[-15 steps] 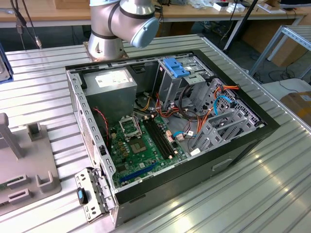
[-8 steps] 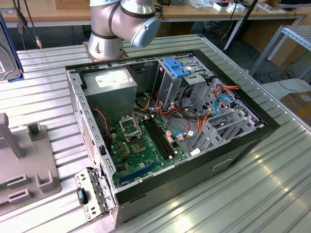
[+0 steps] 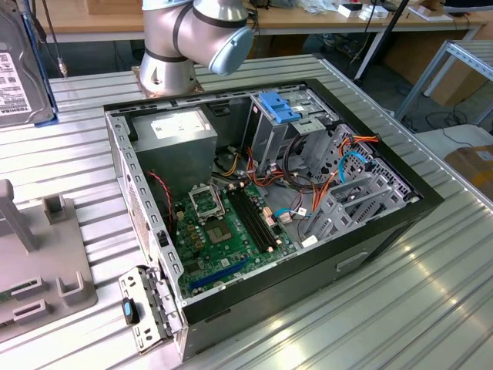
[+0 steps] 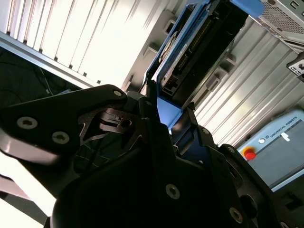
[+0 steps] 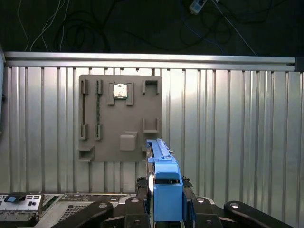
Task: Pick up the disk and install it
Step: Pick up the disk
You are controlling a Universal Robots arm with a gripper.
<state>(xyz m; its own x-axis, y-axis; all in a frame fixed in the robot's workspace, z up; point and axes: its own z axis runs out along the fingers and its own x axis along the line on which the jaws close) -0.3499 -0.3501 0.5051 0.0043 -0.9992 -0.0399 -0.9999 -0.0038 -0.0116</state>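
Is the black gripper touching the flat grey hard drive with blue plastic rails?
Touching: in the first wrist view the gripper clamps the disk on both sides.

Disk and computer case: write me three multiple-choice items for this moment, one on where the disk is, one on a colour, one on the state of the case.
1. The disk is:
A. slotted into a drive bay
B. lying on the floor
C. held in the gripper

2. The rails that frame the disk are:
A. red
B. blue
C. yellow

3. The computer case is:
A. open, with its green board showing
B. closed by a side panel
C. wrapped in foil

Answers:
1 C: in both wrist views the gripper's fingers clasp the disk by one end.
2 B: the rails show bright blue in both wrist views.
3 A: the exterior view looks straight into the case at the board and cables.
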